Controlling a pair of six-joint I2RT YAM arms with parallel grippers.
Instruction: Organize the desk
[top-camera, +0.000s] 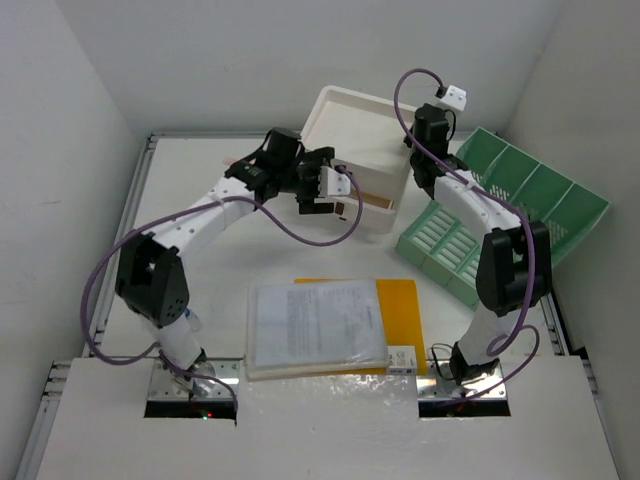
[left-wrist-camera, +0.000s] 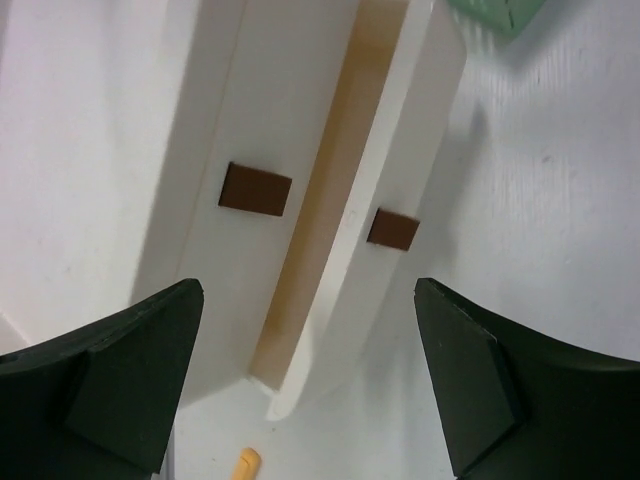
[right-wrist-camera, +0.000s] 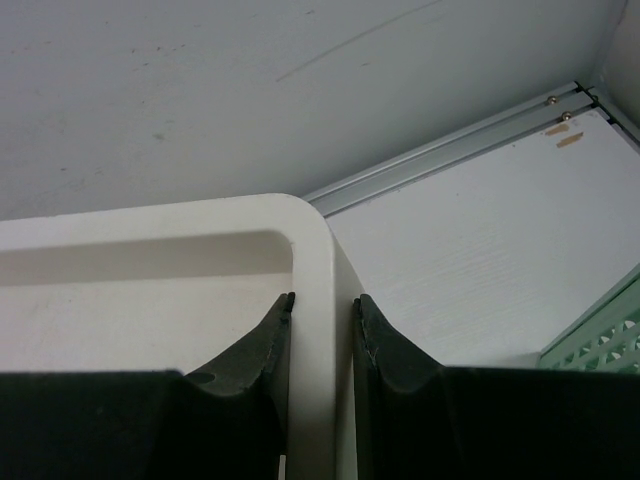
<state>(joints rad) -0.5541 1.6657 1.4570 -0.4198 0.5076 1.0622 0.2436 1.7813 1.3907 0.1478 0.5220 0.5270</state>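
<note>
Desk (top-camera: 175, 170) lies beneath left jaws; right jaws clamp the box (top-camera: 350, 125) rim.

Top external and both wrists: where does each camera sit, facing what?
Top external: above, behind the left arm and right arm, looking down on the desk; both arms show.
Left wrist: on the left arm, facing the white drawer box's front; the open left tool shows.
Right wrist: on the right arm, looking along the right tool, clamped on the box's wall.
All share the box.
</note>
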